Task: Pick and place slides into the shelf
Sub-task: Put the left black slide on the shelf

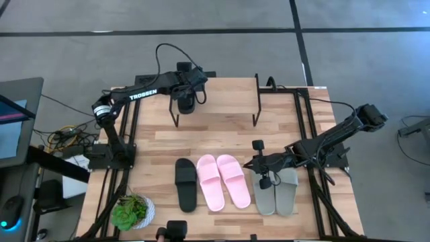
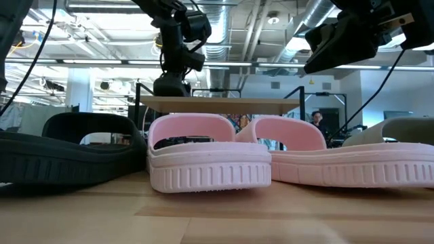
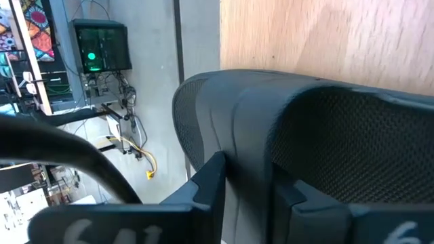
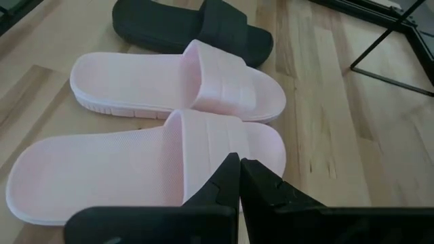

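My left gripper (image 1: 187,94) hangs over the left end of the shelf (image 1: 218,91), shut on one black slide (image 1: 187,104), which is about level. In the low view that slide (image 2: 169,85) is just above the plank (image 2: 224,105). The other black slide (image 1: 186,185), the light pink pair (image 1: 220,181) and the grey-green pair (image 1: 277,193) lie flat in a row near the table's near edge. My right gripper (image 1: 248,163) is shut and hovers above the pink slide (image 4: 224,146) on the right side, touching nothing. My left gripper pinches the black slide (image 3: 247,156) between its two fingers from above. One finger (image 3: 210,183) is on the smooth outer side and the other on the textured side (image 3: 352,142). The slide hangs about level below it. Whether it rests on the plank, I cannot tell.
A potted plant (image 1: 132,212) stands at the table's near left corner. The shelf's thin black legs (image 1: 257,101) rise from the far middle of the table. Bare wood lies between shelf and row of slides. Black frame rails (image 1: 306,128) run along both table sides.
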### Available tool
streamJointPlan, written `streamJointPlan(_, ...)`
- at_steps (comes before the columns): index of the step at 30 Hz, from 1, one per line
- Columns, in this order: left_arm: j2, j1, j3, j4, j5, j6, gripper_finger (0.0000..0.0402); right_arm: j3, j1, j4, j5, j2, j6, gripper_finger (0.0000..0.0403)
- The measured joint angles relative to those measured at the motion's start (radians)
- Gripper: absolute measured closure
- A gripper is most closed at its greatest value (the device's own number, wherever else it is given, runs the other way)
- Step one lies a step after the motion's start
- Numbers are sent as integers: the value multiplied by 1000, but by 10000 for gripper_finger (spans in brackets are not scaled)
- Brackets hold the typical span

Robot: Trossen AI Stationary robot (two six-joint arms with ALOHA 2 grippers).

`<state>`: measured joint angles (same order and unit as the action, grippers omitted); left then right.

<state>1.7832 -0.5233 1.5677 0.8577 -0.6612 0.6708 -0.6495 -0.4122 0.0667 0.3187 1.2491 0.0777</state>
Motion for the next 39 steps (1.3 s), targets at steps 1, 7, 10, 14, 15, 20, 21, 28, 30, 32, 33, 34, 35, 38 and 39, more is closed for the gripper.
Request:
streamJointPlan(1, 1, 2, 0, 1, -3, 0, 343, 0, 0, 0, 0, 0, 0, 403)
streamJointPlan(7, -2, 11, -1, 8, -33, 2, 320, 0, 0, 0, 0, 0, 0, 403)
streamJointPlan(10, -14, 12, 1, 21, -25, 0, 309, 0, 0, 0, 0, 0, 0, 403)
streamJointPlan(14, -40, 12, 4, 35, -1, -1, 299, 0, 2, 0, 0, 0, 0, 403)
streamJointPlan(15, -46, 12, 5, 39, 12, -6, 298, 0, 2, -1, 0, 0, 0, 403)
streamJointPlan(20, -68, 13, 5, 54, 49, -19, 296, 0, 2, -1, 0, 0, 0, 403)
streamJointPlan(21, -71, 13, 5, 54, 55, -21, 296, 0, 2, -2, 0, 0, 0, 403)
streamJointPlan(28, -74, 15, 6, 54, 71, -34, 296, 0, 2, -5, 0, 0, -2, 403)
streamJointPlan(30, -75, 15, 7, 53, 85, -48, 296, 0, 2, -7, 0, 0, -2, 403)
streamJointPlan(32, -75, 15, 7, 53, 96, -58, 296, 0, 2, -9, 0, 0, -2, 403)
streamJointPlan(33, -75, 15, 7, 53, 99, -63, 296, 0, 2, -8, 0, 0, -2, 403)
streamJointPlan(34, -75, 15, 7, 53, 100, -65, 296, 0, 2, -8, 0, 0, -2, 403)
streamJointPlan(35, -75, 15, 7, 55, 100, -67, 296, 0, 2, -9, 0, 0, -2, 403)
streamJointPlan(38, -75, 15, 7, 74, 100, -74, 296, 0, 2, -8, 0, 0, -1, 403)
streamJointPlan(39, -75, 15, 7, 80, 101, -81, 296, 0, 2, -8, 0, 0, -1, 403)
